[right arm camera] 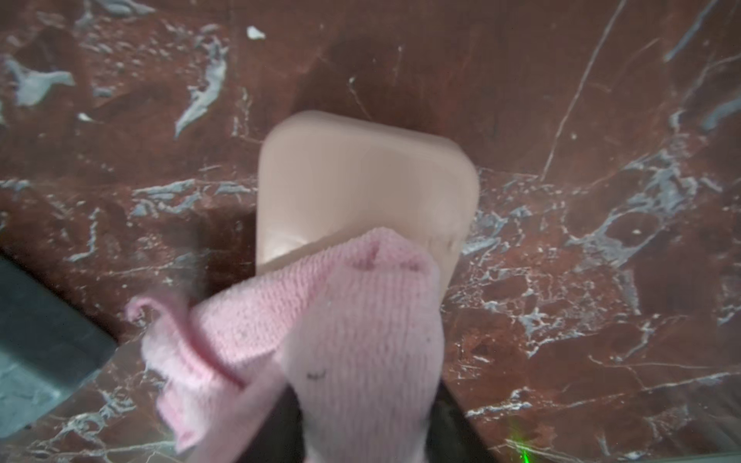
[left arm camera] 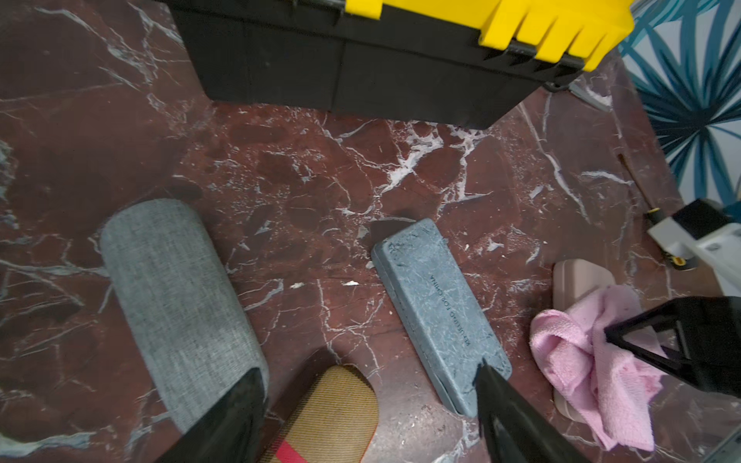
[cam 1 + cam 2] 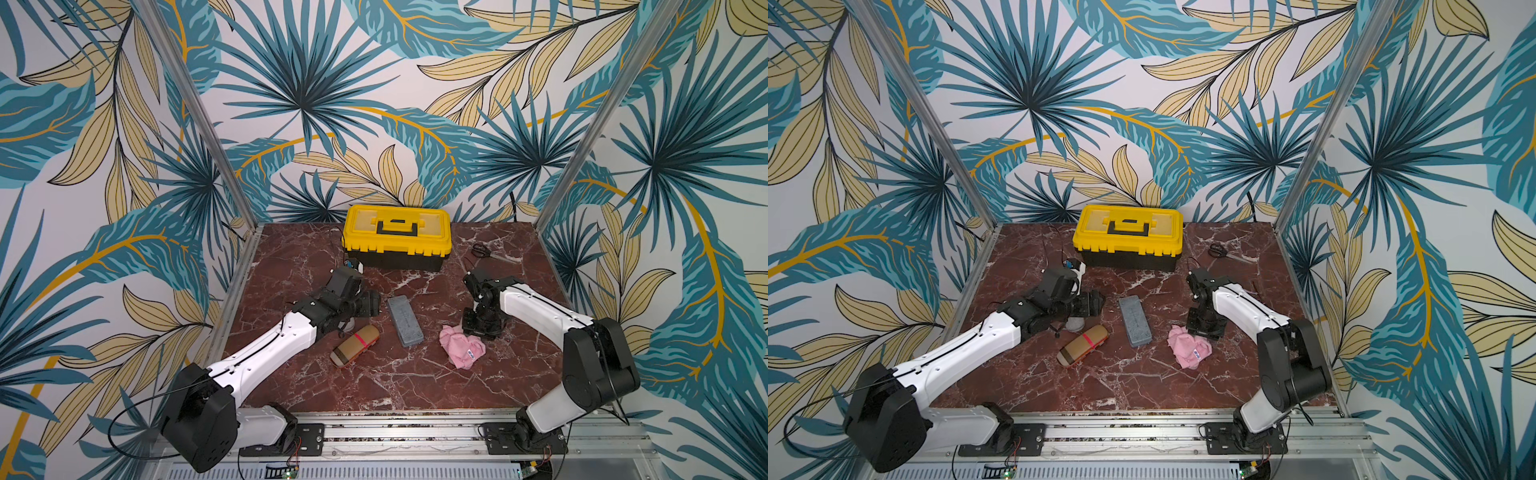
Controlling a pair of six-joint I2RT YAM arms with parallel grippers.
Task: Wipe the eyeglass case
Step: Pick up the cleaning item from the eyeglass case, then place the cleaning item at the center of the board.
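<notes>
R gripper (image 3: 478,331) pinches pink cloth (image 3: 462,352) onto beige case (image 1: 361,180), 4 o'clock from table (image 3: 374,382) ctr, prob. to wipe; L gripper (image 2: 369,371) fingers spread, empty, moving

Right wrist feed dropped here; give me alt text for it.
A pink cloth fills the foreground, draped over one end of a beige case lying on the red marble table. The corner of a grey case shows at the frame's edge.
</notes>
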